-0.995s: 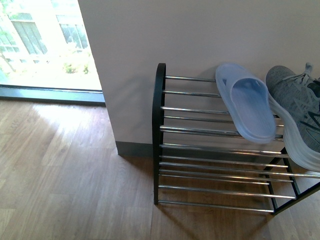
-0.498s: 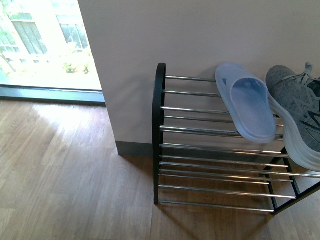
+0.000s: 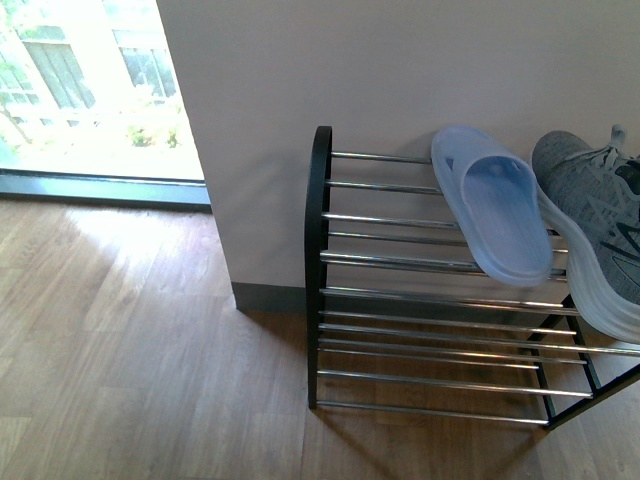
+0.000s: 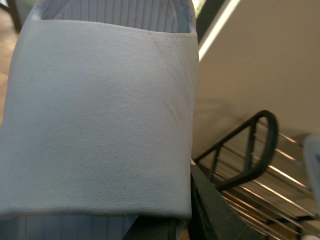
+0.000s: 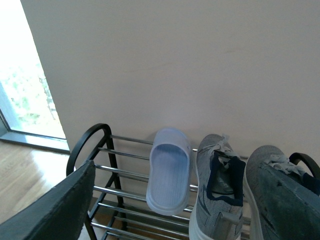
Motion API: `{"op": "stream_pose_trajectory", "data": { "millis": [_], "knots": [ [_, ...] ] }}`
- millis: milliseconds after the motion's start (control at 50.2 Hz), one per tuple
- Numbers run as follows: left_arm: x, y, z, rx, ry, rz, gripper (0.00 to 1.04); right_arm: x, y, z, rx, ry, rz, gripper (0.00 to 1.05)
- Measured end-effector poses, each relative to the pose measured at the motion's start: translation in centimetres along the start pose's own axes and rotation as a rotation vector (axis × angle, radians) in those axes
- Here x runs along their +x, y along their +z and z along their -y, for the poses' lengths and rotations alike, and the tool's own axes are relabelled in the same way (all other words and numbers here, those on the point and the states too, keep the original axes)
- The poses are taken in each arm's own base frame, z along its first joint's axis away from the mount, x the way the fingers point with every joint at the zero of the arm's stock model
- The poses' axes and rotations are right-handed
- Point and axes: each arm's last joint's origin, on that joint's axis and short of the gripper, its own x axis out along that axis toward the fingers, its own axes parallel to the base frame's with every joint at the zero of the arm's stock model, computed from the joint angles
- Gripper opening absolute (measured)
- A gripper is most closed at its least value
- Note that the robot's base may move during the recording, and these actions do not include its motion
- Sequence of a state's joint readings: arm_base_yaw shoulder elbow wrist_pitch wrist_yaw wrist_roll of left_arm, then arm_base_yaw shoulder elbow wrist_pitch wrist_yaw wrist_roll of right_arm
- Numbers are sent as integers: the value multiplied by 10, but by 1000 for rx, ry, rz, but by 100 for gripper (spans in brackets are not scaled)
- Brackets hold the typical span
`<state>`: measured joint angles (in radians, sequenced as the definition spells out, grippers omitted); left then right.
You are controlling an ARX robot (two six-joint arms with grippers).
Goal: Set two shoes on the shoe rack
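One shoe rack (image 3: 420, 290) is seen against the white wall (image 3: 330, 70), with the wooden floor (image 3: 130, 350) beneath it. Two pale blue slide sandals are counted: one slide sandal (image 3: 492, 205) is laid on the rack's top shelf, heel overhanging the front rods, and a second slide sandal (image 4: 100, 115) is seen filling the left wrist view, off the rack and up close to that camera. Two grey sneakers are counted in the right wrist view, both on the rack's top shelf: one grey sneaker (image 5: 218, 185) just beside the resting sandal and another grey sneaker (image 5: 280, 192) beyond it.

Nothing on the rack is seen to have shifted over the last second; the front view is unchanged.

The second sandal appears to be carried by the left gripper, but its fingers are hidden and the grasp cannot be confirmed. Of the right gripper, only one dark finger (image 5: 55, 207) is shown near the rack's arched end; the gripper is spread.
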<state>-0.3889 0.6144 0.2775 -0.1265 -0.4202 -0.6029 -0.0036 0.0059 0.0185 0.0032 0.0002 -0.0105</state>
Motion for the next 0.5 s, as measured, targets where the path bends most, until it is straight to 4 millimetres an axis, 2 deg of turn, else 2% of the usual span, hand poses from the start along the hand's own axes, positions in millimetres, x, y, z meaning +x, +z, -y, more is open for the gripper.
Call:
{"op": "stream_pose_trajectory", "data": {
  "millis": [20, 119, 219, 279, 378, 498],
  "knots": [
    [2, 2, 2, -9, -16, -8, 2, 0, 0, 0, 1, 0, 0, 97],
    [26, 15, 14, -56, -113, -59, 2, 0, 0, 0, 0, 0, 0, 95],
    [57, 25, 34, -63, -204, -123, 2, 0, 0, 0, 0, 0, 0, 95],
    [75, 25, 43, -57, -235, -164, 2, 0, 0, 0, 0, 0, 0, 96],
    [94, 24, 55, -39, -273, -211, 2, 0, 0, 0, 0, 0, 0, 96],
    [127, 24, 83, 23, -346, -303, 2, 0, 0, 0, 0, 0, 0, 95]
  ]
}}
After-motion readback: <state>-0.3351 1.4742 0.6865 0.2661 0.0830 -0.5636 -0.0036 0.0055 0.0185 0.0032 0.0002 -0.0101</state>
